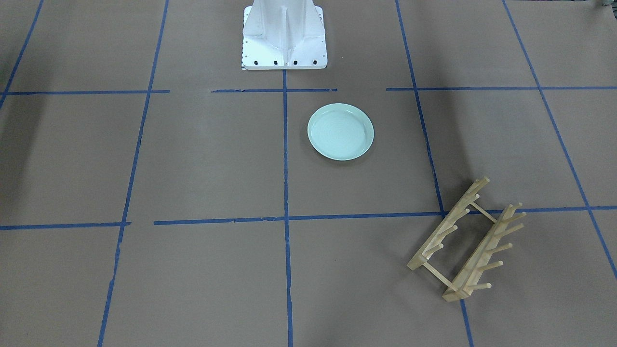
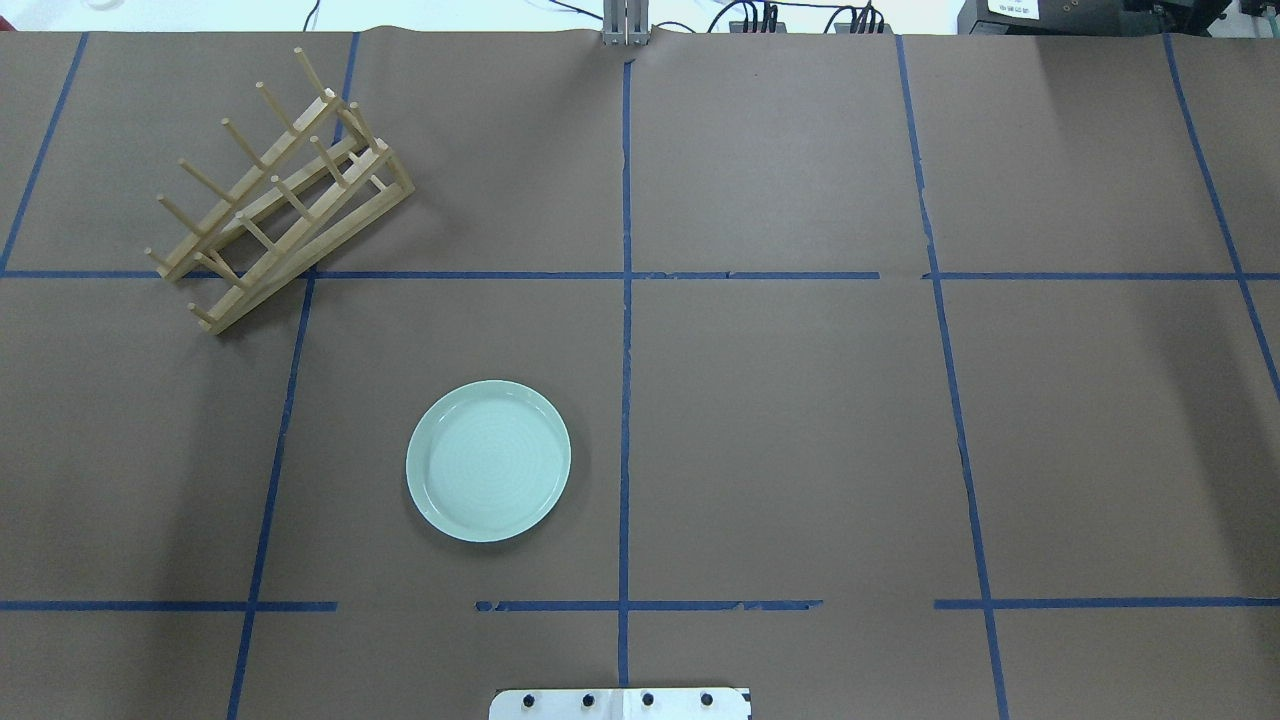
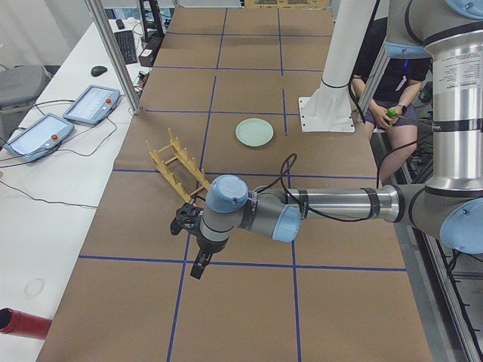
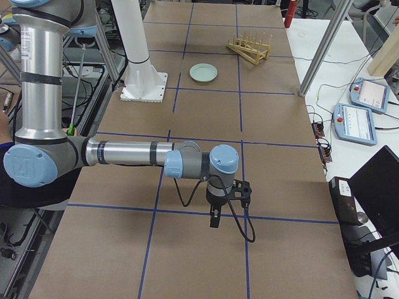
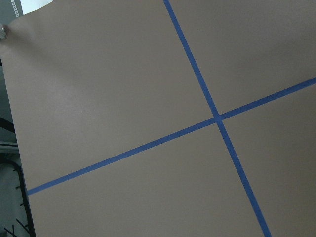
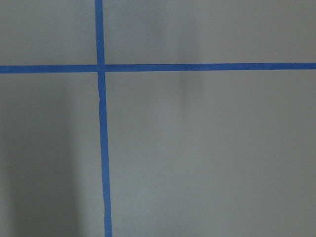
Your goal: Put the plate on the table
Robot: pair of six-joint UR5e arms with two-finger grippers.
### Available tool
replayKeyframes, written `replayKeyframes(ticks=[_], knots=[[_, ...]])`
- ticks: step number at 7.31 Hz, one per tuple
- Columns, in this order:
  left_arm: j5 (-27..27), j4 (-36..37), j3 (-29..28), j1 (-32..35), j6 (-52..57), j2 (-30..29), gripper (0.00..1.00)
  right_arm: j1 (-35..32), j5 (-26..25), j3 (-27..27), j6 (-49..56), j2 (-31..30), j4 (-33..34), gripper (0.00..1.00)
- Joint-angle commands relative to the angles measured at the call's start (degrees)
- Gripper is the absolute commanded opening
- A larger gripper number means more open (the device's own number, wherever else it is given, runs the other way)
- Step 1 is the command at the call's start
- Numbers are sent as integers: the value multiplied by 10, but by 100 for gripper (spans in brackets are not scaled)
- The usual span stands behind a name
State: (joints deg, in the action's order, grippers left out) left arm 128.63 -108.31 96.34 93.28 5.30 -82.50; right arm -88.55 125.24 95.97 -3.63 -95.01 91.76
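Observation:
The pale mint-green plate (image 1: 340, 131) lies flat and upright on the brown-paper table (image 1: 217, 168), in front of the robot base on the robot's left side. It also shows in the overhead view (image 2: 488, 460) and both side views (image 3: 254, 132) (image 4: 204, 72). No gripper touches it. My left gripper (image 3: 198, 268) hangs over the table's left end, far from the plate. My right gripper (image 4: 214, 218) hangs over the right end. I cannot tell whether either is open or shut. Both wrist views show paper and blue tape, the left one also the table's edge and things beyond it.
The wooden peg rack (image 1: 467, 238) (image 2: 280, 190) stands empty at the far left, apart from the plate. The white robot base (image 1: 283, 36) is at the near middle edge. Teach pendants (image 3: 90, 104) (image 4: 368, 93) lie on side benches. A person (image 3: 392, 98) sits behind the robot.

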Motion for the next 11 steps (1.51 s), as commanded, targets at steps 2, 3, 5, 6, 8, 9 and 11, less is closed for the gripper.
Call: replayKeyframes(ticks=[2, 3, 5, 6, 8, 9, 11], knots=[[27, 43, -12, -4, -57, 5, 100, 0, 0, 0, 0, 0, 0, 100], [48, 76, -12, -6, -58, 5, 100, 0, 0, 0, 0, 0, 0, 100], [51, 121, -7, -24, -58, 4, 100, 0, 0, -1, -1, 0, 0, 100], [56, 162, 1, -45, -58, 2, 100, 0, 0, 0, 0, 0, 0, 100], [66, 183, 7, -57, -50, 1, 100, 0, 0, 0, -1, 0, 0, 100], [64, 181, 7, -57, -46, 0, 100, 0, 0, 0, -1, 0, 0, 100], [64, 184, 3, -57, -42, 0, 100, 0, 0, 0, -1, 0, 0, 100]])
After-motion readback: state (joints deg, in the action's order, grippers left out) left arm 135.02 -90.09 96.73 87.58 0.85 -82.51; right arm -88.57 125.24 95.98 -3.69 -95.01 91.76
